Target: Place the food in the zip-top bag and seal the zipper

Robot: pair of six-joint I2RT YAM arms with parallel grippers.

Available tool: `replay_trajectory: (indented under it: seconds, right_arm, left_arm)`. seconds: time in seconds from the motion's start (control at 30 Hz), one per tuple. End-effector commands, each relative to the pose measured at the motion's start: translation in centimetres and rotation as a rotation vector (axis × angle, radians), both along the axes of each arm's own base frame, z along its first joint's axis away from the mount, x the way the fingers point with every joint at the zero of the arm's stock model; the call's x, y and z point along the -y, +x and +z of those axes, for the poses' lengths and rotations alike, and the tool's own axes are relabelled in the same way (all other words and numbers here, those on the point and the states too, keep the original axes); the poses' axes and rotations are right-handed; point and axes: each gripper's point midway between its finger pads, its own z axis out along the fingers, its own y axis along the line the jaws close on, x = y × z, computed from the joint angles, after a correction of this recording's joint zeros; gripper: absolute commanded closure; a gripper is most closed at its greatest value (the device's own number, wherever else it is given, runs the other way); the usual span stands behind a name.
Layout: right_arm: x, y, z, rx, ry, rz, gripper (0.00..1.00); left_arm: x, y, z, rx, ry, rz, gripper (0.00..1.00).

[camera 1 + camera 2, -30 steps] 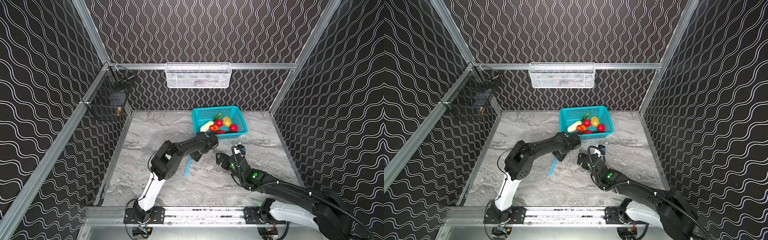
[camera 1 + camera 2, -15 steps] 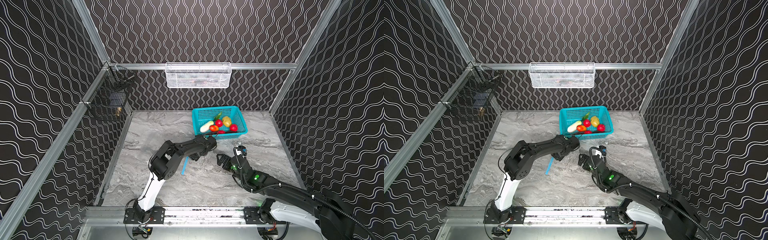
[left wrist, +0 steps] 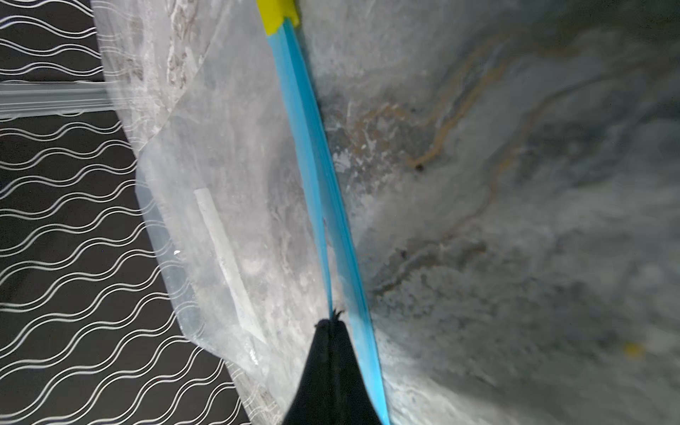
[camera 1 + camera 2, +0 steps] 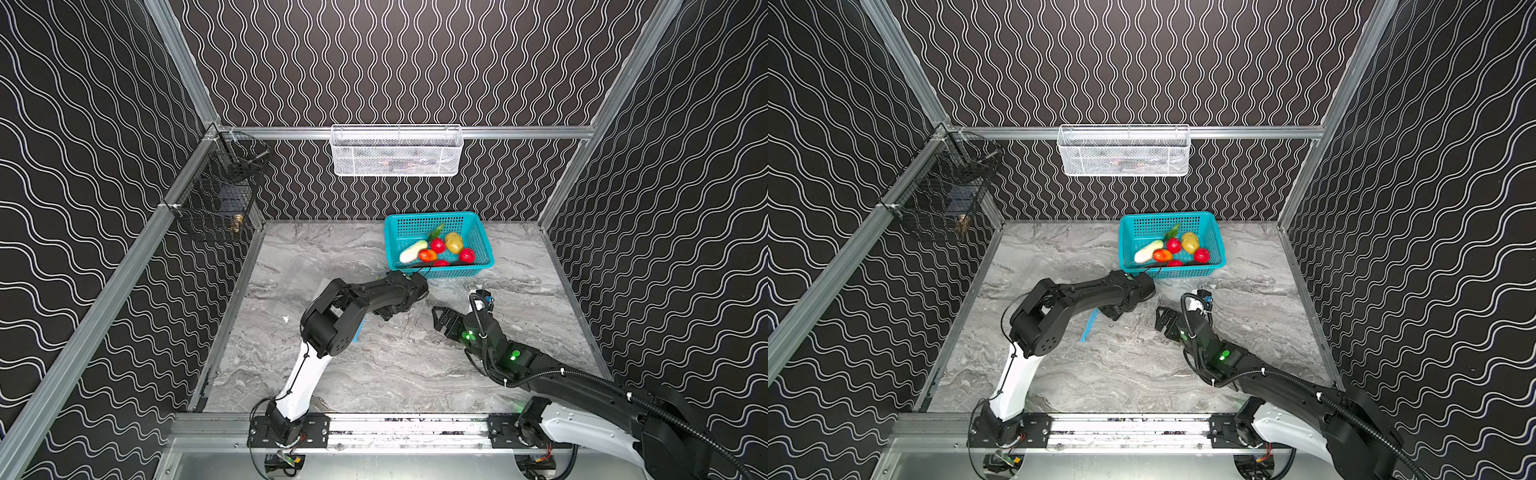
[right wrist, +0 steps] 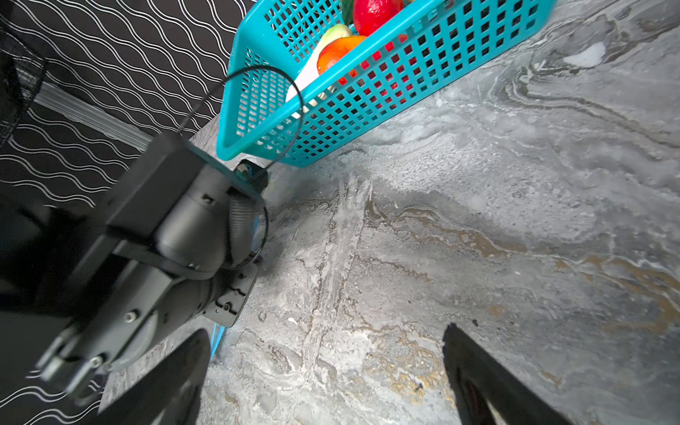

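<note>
Top views, arms: two. The left gripper (image 4: 387, 312) is low over the marble table (image 4: 374, 374). The right gripper (image 4: 441, 318) is near it but apart. Both are in front of the teal basket (image 4: 432, 217).
Top views, teal basket: one, at the back of the table, right of the middle.
Top views, food (image 4: 437, 245): all of it lies in the teal basket. There are three red round ones (image 4: 466, 254), one orange-red one (image 4: 427, 255), one potato (image 4: 454, 242), one white-green long one (image 4: 412, 251) and one leafy green (image 4: 436, 230). A dark long piece by the near wall is hard to make out.
Top views, zipper (image 4: 1090, 326): one light blue strip, lying on the table under the left arm.
Top views, wall baskets: two. One white wire basket (image 4: 397, 151) hangs on the back wall and one black wire basket (image 4: 216, 203) on the left wall.
Left wrist view, left gripper (image 3: 331, 323): clenched, its tips pinched together on one lip of the zipper (image 3: 312, 165).
Left wrist view, zipper lips: two. The thin one runs into the tips and the other passes just beside them.
Left wrist view, yellow slider (image 3: 277, 14): one, at the far end of the strip.
Left wrist view, zip-top bag (image 3: 220, 147): one, clear and crinkled, lying flat on the table.
Right wrist view, right gripper (image 5: 323, 331): released, its two fingers spread wide over the table.
Right wrist view, food seen through the teal basket (image 5: 368, 92): one red round one, one orange-red one and one white-green long one.
Right wrist view, left arm: its wrist sits beside the basket's corner.
</note>
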Motion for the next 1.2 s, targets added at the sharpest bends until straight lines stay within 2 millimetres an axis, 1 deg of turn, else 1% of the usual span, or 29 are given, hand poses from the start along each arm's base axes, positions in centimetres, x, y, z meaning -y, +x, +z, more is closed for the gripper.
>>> replay_trajectory:
  seconds: [0.0, 0.13, 0.37, 0.5, 0.67, 0.77, 0.9, 1.03, 1.17]
  right_arm:
    - [-1.3, 0.3, 1.0, 0.025, 0.038, 0.043, 0.01]
    - [-2.9, 0.6, 1.1, 0.005, 0.064, 0.085, 0.01]
    - [-6.6, 0.9, 0.4, -0.058, 0.184, 0.162, 0.01]
    - [-9.0, 1.2, 0.1, -0.092, 0.227, 0.207, 0.01]
    - [-12.8, 2.1, 1.3, -0.099, 0.282, 0.273, 0.02]
    - [-14.7, 2.8, 1.8, -0.101, 0.326, 0.299, 0.04]
    - [-17.1, 3.6, 2.5, -0.105, 0.368, 0.324, 0.07]
    - [-19.4, 4.5, 3.1, -0.111, 0.408, 0.348, 0.11]
    - [-21.1, 5.5, 3.5, -0.109, 0.436, 0.359, 0.15]
  left_arm:
    - [-1.3, 0.4, 1.5, 0.043, 0.077, 0.033, 1.00]
    - [-1.9, 0.5, 3.1, 0.059, 0.057, 0.061, 1.00]
    - [-2.8, 1.0, 8.5, 0.115, -0.009, 0.110, 1.00]
    - [-3.1, 1.1, 10.6, 0.117, -0.055, 0.111, 1.00]
    - [-4.1, 1.0, 12.7, 0.128, -0.090, 0.121, 1.00]
    - [-4.5, 0.9, 13.5, 0.120, -0.114, 0.137, 1.00]
    - [-4.8, 0.6, 14.1, 0.109, -0.150, 0.148, 1.00]
    - [-4.5, 0.1, 14.1, 0.080, -0.191, 0.140, 1.00]
    - [-4.5, -0.2, 14.2, 0.074, -0.206, 0.141, 1.00]
